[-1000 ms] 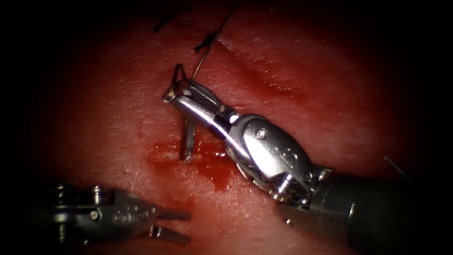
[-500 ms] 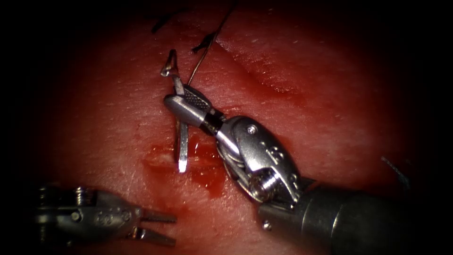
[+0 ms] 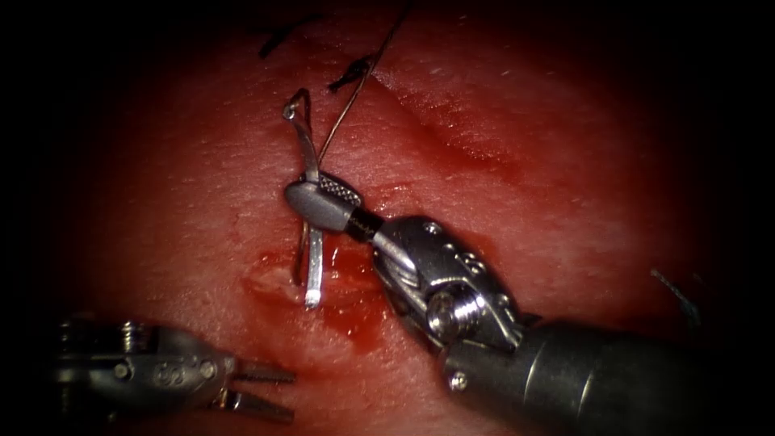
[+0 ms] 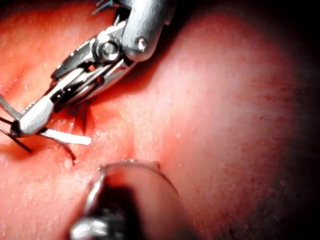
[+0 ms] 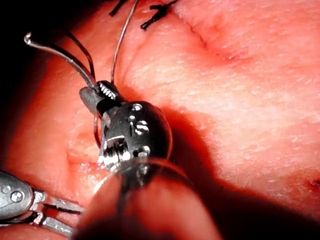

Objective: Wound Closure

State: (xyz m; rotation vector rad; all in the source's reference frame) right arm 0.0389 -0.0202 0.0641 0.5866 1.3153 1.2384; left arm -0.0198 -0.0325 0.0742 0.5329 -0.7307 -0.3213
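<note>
The tissue (image 3: 517,129) carries a cut (image 3: 452,133) running toward three o'clock, with red fluid (image 3: 355,303) pooled at six o'clock of the needle. The right tool (image 3: 311,198) clamps the curved needle (image 3: 313,266) near mid-curve; its tip hangs just above the wet wound, out of the tissue. The left tool (image 3: 262,391) sits at seven o'clock, jaws narrowly parted, holding nothing. Thread (image 3: 355,93) rises toward twelve o'clock.
</note>
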